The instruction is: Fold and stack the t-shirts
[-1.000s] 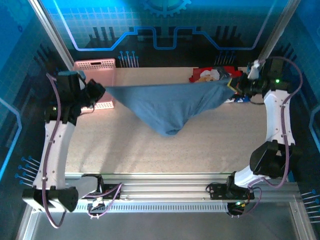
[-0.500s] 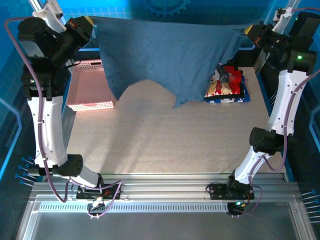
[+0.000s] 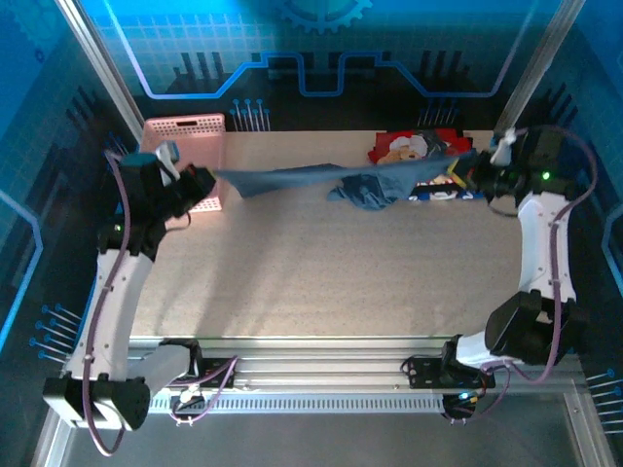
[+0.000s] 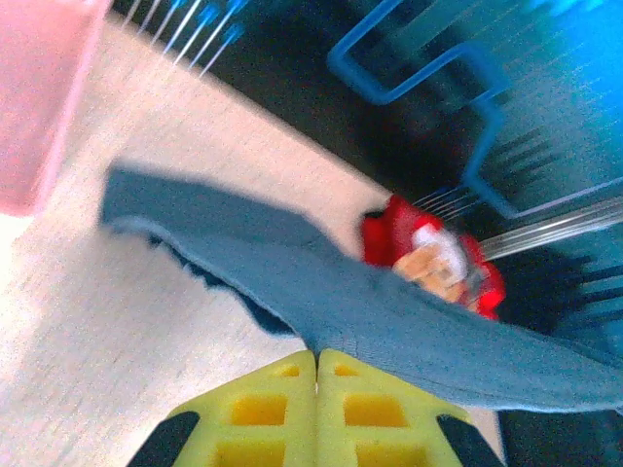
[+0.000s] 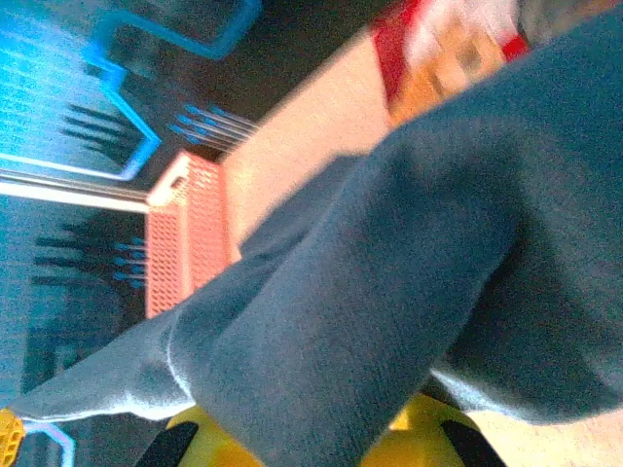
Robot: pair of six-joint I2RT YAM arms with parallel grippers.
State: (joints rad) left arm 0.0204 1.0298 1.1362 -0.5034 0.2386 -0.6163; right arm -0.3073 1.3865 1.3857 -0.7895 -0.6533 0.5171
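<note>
The slate-blue t-shirt (image 3: 341, 181) is stretched in the air over the back of the table between both arms, bunched in a fold at its middle. My left gripper (image 3: 206, 182) is shut on its left edge, and in the left wrist view the yellow fingertips (image 4: 317, 362) meet on the slate-blue cloth (image 4: 409, 302). My right gripper (image 3: 465, 167) holds the right end; the blue cloth (image 5: 370, 292) drapes over its yellow fingers (image 5: 414, 440) and hides the tips. Behind the shirt lies the folded stack, its red teddy-bear shirt (image 3: 409, 146) on top.
A pink lattice basket (image 3: 190, 136) stands at the back left, just behind my left gripper. The table (image 3: 331, 272) runs bare towards the near edge. Frame posts rise at both back corners.
Both arms came down from a high lift. The shirt, hanging open half a second ago, now is stretched narrow and bunched well above the table's back.
</note>
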